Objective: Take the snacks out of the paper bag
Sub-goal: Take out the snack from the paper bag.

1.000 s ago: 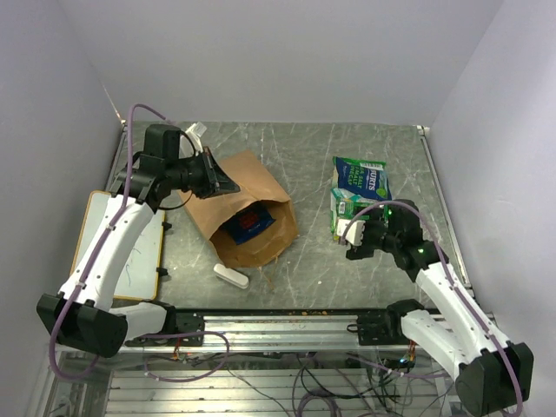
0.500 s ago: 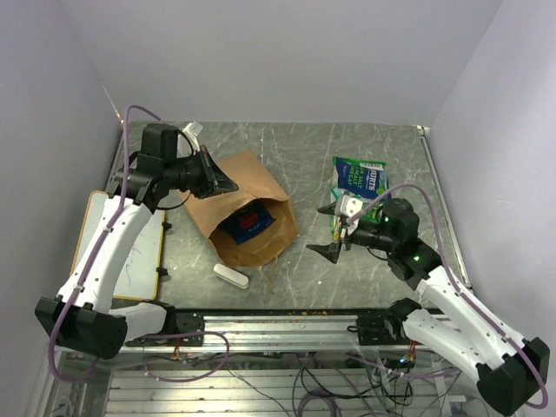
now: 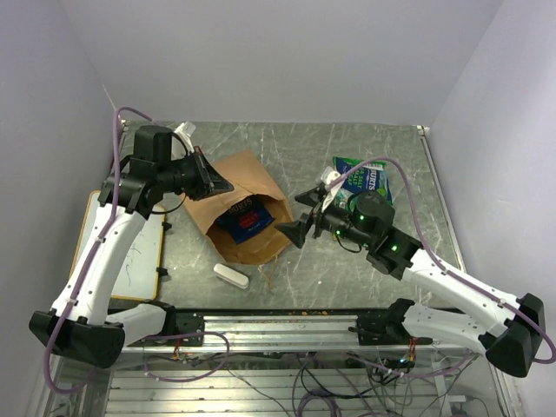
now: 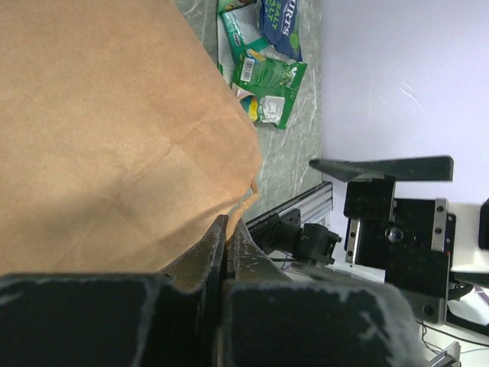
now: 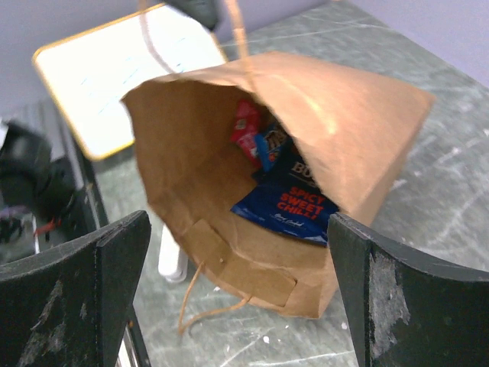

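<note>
The brown paper bag (image 3: 252,204) lies tilted on the table with its mouth toward the front right. My left gripper (image 3: 214,183) is shut on its rear top edge by the handle (image 4: 246,200) and holds it up. A blue snack packet (image 5: 294,202) lies inside the mouth, with red and blue packets (image 5: 246,130) deeper in. My right gripper (image 3: 299,215) is open and empty just in front of the bag mouth (image 5: 221,176). Green and blue snacks (image 3: 372,179) lie on the table at the right, partly hidden by the right arm; they also show in the left wrist view (image 4: 267,84).
A small white oblong block (image 3: 231,275) lies in front of the bag, also seen in the right wrist view (image 5: 172,260). A white board with a wooden frame (image 3: 135,248) lies at the left. The metal rail (image 3: 278,320) runs along the near edge.
My right gripper has left the packets on the right, swung left to the bag mouth and stands open. The left gripper still holds the bag and has lifted slightly.
</note>
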Available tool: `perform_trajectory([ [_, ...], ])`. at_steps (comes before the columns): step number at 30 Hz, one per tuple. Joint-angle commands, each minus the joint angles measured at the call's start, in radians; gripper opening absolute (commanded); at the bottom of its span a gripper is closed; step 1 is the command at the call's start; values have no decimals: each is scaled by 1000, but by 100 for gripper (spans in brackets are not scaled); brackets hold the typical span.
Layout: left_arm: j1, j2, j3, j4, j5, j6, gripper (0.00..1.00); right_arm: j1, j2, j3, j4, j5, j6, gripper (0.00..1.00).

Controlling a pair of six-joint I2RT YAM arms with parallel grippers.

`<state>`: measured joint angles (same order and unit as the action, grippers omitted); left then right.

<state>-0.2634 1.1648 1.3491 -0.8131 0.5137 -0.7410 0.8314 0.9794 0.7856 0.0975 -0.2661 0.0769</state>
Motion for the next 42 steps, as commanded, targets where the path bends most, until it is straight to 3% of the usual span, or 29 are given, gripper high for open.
perform_trajectory([
  [1, 9, -28, 27, 16, -25, 7, 7, 0, 23, -46, 98, 269, 224, 100],
  [6, 9, -52, -5, 51, -27, -21, 7, 45, 84, -100, 170, 49, -64, 100],
  [10, 9, -41, -4, 46, -23, -24, 7, 173, 154, -94, 139, 131, -318, 100],
  [16, 9, -29, -8, 51, -10, -16, 7, 293, 328, -57, 185, 237, -544, 100],
  [25, 9, -32, -3, -11, -6, 63, 7, 316, 507, -45, 274, 187, -948, 100],
  [29, 9, -33, -5, -41, 6, 104, 7, 285, 569, 24, 221, 176, -993, 96],
  [33, 9, -37, -17, -57, 23, 134, 7, 243, 622, 81, 164, 123, -1017, 83],
  [39, 9, -26, -19, -60, 55, 173, 7, 217, 650, 140, 104, 89, -1043, 81],
  [42, 9, 8, 28, -103, 39, 223, 7, 215, 582, 146, 51, 15, -981, 83],
])
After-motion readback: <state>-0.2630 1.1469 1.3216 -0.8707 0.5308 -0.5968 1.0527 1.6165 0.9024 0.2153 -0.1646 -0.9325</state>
